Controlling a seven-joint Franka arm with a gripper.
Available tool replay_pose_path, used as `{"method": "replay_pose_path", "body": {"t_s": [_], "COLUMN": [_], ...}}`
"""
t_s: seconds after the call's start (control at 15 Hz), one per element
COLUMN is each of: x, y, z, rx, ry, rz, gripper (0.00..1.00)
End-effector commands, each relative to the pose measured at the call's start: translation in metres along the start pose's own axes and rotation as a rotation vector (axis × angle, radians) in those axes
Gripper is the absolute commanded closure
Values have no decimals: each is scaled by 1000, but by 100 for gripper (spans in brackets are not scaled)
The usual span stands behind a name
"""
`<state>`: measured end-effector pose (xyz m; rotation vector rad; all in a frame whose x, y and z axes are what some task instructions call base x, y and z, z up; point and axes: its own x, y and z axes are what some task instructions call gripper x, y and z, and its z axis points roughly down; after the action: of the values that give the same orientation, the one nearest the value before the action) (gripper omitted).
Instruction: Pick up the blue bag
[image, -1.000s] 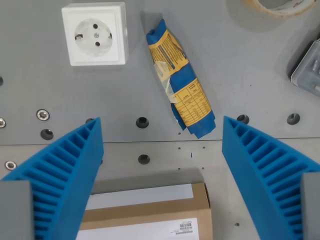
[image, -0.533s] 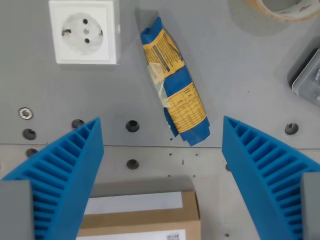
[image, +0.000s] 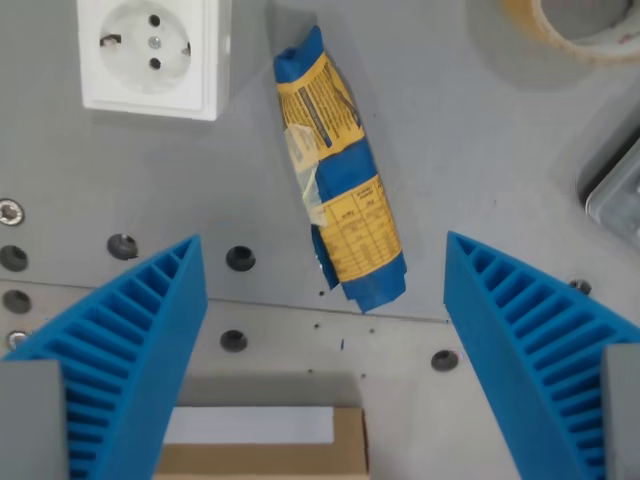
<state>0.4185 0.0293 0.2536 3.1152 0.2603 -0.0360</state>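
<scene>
The blue bag (image: 338, 175) with yellow label panels lies flat on the grey table, slanting from upper left to lower right in the middle of the wrist view. My gripper (image: 325, 370) is open, its two blue ribbed fingers (image: 130, 350) wide apart at the bottom left and bottom right. The bag's lower end lies between and just below the fingertips. Nothing is held.
A white wall socket (image: 152, 55) sits at the top left. A roll of tape (image: 580, 25) is at the top right, and a grey box edge (image: 615, 195) at the right. A cardboard box (image: 262, 445) lies at the bottom. Bolt holes (image: 240, 258) dot the table.
The camera has moved: the whole scene has shifted left and down in the picture. The bag now lies more centred between the fingers. The fingers stay open.
</scene>
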Motion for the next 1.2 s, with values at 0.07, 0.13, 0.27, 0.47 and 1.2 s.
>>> {"method": "replay_pose_path", "body": {"t_s": [0.07, 0.13, 0.27, 0.47, 1.2], "x": [3, 3, 1, -7, 0], "y": [12, 14, 17, 17, 25], "z": [20, 25, 35, 51, 94], "rx": [-26, -29, -32, -44, -49], "ry": [76, 77, 81, 95, 61], "rz": [-195, -209, -233, -274, -336], "gripper": [0, 0, 0, 0, 0]}}
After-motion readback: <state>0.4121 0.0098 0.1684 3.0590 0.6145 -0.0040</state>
